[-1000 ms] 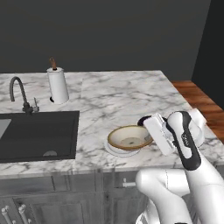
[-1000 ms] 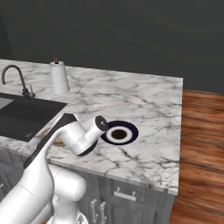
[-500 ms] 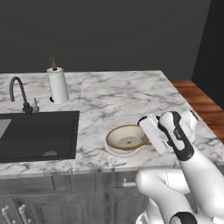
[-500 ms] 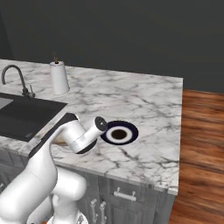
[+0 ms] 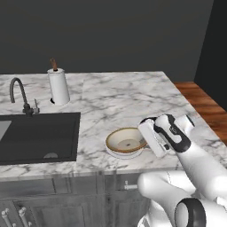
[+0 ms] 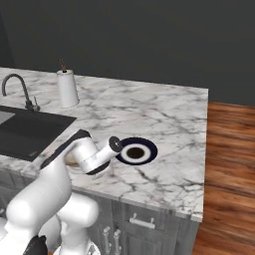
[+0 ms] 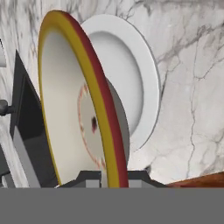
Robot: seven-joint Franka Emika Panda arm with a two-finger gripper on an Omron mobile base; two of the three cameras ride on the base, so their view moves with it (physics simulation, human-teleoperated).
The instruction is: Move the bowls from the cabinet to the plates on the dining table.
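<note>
Since a second ago the white wrist has drawn slightly in toward the wide shallow beige bowl with the tan-brown rim (image 5: 126, 142), while the bowl itself has stayed in the same spot over the white marble dining table with grey veins (image 5: 119, 95). From the left base view the bowl is held just above the small plain white round plate (image 5: 116, 152), whose edge peeks out under its near side, close to the front edge of the marble. The two-finger gripper (image 5: 144, 141) is at the bowl's right rim, its tips hidden against the bowl from this side.

Looking along the hand, the gripper (image 7: 107, 177) has a dark fingertip on either side of the bowl's (image 7: 74, 113) rim, which runs between them; the fingers look clamped on that rim. The white plate (image 7: 140, 83) shows behind the bowl, on the marble.

From the right base view the small round dark blue plate with a white ring and dark centre (image 6: 136, 151) lies bare on the table (image 6: 164, 114), just right of the wrist. A black sink (image 5: 37, 137) with a curved grey tap (image 5: 20, 95) is set into the marble to the left, and a white paper-towel roll on a brown-topped post (image 5: 58, 85) stands beyond it
</note>
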